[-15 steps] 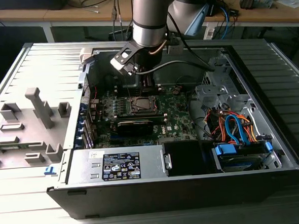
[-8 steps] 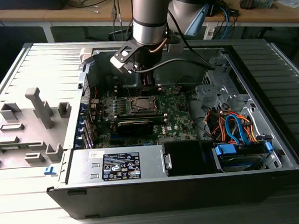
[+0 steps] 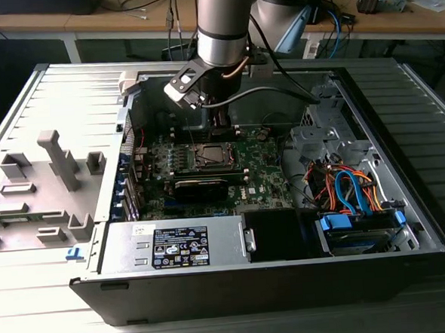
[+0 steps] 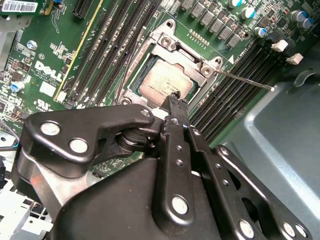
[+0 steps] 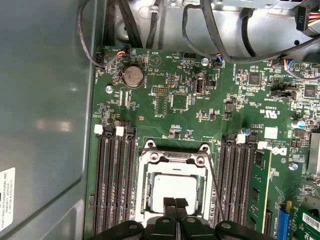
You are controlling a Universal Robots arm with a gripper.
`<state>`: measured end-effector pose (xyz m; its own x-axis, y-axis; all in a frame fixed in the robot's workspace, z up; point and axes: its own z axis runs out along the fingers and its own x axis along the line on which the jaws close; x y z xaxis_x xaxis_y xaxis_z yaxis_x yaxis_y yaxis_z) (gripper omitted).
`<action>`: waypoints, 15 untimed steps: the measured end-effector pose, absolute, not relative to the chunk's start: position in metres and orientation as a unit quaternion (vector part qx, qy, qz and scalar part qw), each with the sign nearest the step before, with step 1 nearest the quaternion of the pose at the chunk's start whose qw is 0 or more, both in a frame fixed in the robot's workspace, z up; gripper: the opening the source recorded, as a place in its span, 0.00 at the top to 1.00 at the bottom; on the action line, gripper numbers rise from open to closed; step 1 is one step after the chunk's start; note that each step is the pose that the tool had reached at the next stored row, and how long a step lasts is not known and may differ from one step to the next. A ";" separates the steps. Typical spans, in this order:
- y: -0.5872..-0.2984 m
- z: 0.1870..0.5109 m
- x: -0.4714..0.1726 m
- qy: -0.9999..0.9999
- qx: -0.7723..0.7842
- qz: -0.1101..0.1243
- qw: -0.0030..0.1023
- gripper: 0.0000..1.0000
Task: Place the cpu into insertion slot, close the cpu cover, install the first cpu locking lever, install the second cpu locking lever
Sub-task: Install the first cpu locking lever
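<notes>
The cpu point(image 4: 162, 82) lies flat in its socket on the green motherboard point(image 5: 170, 102); in the first wrist view the cpu point(image 5: 175, 185) shows its pale metal top. The silvery cpu cover point(image 4: 186, 52) lies down around it, and the cpu cover point(image 5: 175, 157) frames the chip. A thin locking lever point(image 4: 245, 80) sticks out sideways over the memory slots, unlatched; the lever point(image 5: 216, 192) runs along the socket's side. My gripper point(image 4: 175, 98) is shut with its tips together at the chip's near edge, nothing between them. My gripper point(image 5: 175, 201) and the gripper point(image 3: 220, 123) hang just above the socket point(image 3: 210, 154).
Black memory slots point(image 5: 115, 180) flank the socket on both sides. A long black card point(image 3: 201, 187) sits in front of it. Bundled cables point(image 3: 345, 189) and a drive bay fill the exterior view's right. The power supply point(image 3: 182, 244) and case walls point(image 5: 45, 115) close in.
</notes>
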<state>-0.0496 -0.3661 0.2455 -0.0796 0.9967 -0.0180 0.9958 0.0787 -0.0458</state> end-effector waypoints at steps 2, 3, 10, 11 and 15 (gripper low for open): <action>-0.366 0.246 -0.050 -0.734 -0.678 0.023 0.009 0.89; -0.366 0.246 -0.050 -0.734 -0.678 0.023 0.009 0.89; -0.366 0.246 -0.050 -0.738 -0.674 0.023 0.009 0.89; -0.366 0.246 -0.050 -0.740 -0.673 0.023 0.009 0.89; -0.366 0.246 -0.050 -0.746 -0.665 0.023 0.009 0.89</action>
